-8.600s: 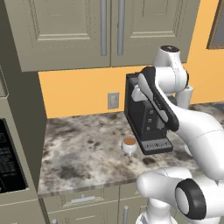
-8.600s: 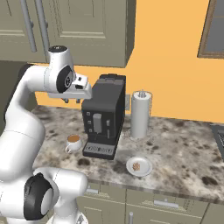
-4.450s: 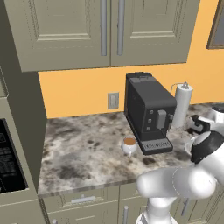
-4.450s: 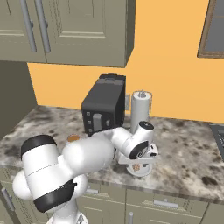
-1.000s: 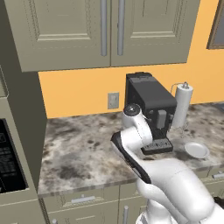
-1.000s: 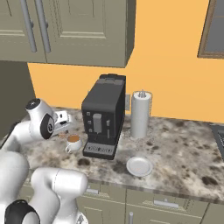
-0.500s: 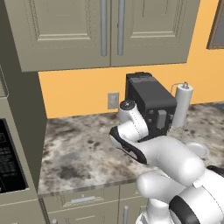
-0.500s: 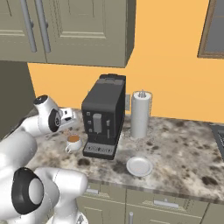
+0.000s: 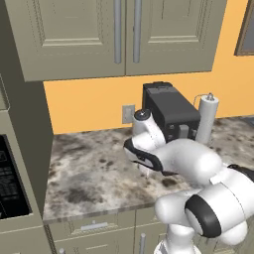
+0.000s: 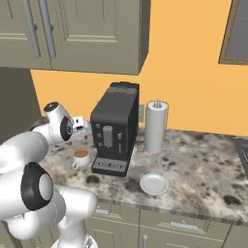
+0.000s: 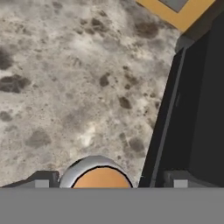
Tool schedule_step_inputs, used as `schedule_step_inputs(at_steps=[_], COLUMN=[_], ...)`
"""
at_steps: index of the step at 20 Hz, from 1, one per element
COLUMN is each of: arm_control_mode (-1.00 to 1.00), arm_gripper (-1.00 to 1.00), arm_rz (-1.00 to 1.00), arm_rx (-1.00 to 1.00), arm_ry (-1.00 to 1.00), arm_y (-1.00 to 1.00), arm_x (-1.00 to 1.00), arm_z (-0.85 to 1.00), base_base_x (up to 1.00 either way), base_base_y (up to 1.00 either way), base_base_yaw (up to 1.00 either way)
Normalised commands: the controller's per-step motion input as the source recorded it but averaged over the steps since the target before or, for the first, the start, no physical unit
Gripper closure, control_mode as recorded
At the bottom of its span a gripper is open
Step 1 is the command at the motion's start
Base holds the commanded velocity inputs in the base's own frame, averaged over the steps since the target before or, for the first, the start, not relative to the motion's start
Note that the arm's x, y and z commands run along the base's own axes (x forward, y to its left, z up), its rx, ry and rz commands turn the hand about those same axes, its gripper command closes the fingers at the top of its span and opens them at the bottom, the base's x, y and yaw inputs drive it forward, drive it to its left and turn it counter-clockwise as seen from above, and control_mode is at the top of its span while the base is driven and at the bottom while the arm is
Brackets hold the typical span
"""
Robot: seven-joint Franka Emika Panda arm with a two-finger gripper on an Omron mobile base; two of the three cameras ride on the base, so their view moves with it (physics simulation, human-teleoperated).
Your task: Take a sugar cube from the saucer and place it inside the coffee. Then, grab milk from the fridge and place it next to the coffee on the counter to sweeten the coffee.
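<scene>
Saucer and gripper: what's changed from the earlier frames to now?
The sugar cube is gone from the saucer. The arm swung from the saucer over to the coffee, and the gripper has just opened above it. Coffee machine, paper towel roll, saucer and coffee stayed put.

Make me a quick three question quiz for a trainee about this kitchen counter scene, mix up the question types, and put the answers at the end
1. True or false: the saucer lies left of the coffee machine in the right base view.
2. Where is the coffee? A) on the saucer B) on the counter beside the coffee machine C) in the gripper
3. Fill in: the gripper's fingers stand ____, either side of the cup.

Key: 1 false; 2 B; 3 open
</scene>
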Motion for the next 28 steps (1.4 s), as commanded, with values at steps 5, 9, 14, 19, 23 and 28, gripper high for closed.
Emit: schedule_step_inputs(at_steps=[5, 9, 14, 19, 23, 28], arm_control_mode=[-1.0, -1.0, -1.0, -1.0, -1.0, 1.0], arm_gripper=[-1.0, -1.0, -1.0, -1.0, -1.0, -1.0], arm_rz=[-0.06, -0.24, -0.17, -0.03, 0.0, 0.0], arm_rx=[0.1, 0.19, 0.19, 0.14, 0.01, 0.0], arm_ry=[0.0, 0.0, -0.09, -0.26, -0.05, 0.0], arm_y=[-0.04, -0.62, -0.95, -0.74, -0.1, 0.0], arm_x=[-0.74, -1.0, -0.87, -0.74, -0.11, -0.06], arm_z=[0.39, 0.51, 0.47, 0.46, 0.01, 0.0], base_base_x=[0.0, 0.0, 0.0, 0.0, 0.0, -0.55], base_base_y=[0.0, 0.0, 0.0, 0.0, 0.0, -0.13], base_base_yaw=[0.0, 0.0, 0.0, 0.0, 0.0, 0.02])
